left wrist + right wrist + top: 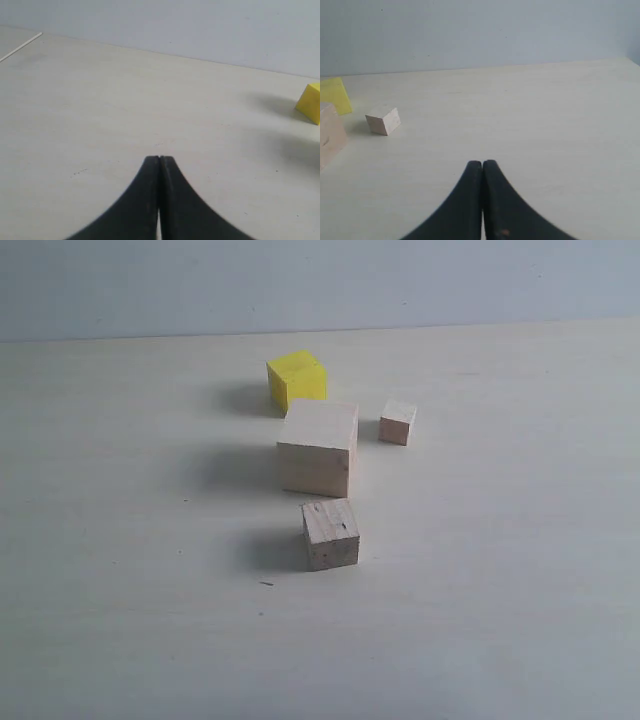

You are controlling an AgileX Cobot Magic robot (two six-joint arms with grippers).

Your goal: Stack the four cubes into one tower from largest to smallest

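Plainly at the very start, with nothing stacked yet. On the table (120, 590), four separate cubes: big pale cube (318, 448) in the middle, yellow cube (297, 379) close behind it, tiny cube (398, 423) near its right side, speckled cube (331, 534) in front, none resting on another. Left gripper (159, 159) pressed shut, holding nothing; right gripper (482, 163) likewise shut and empty, both over bare table away from the cubes. Left to do: yellow onto the big one, then speckled, then tiny.
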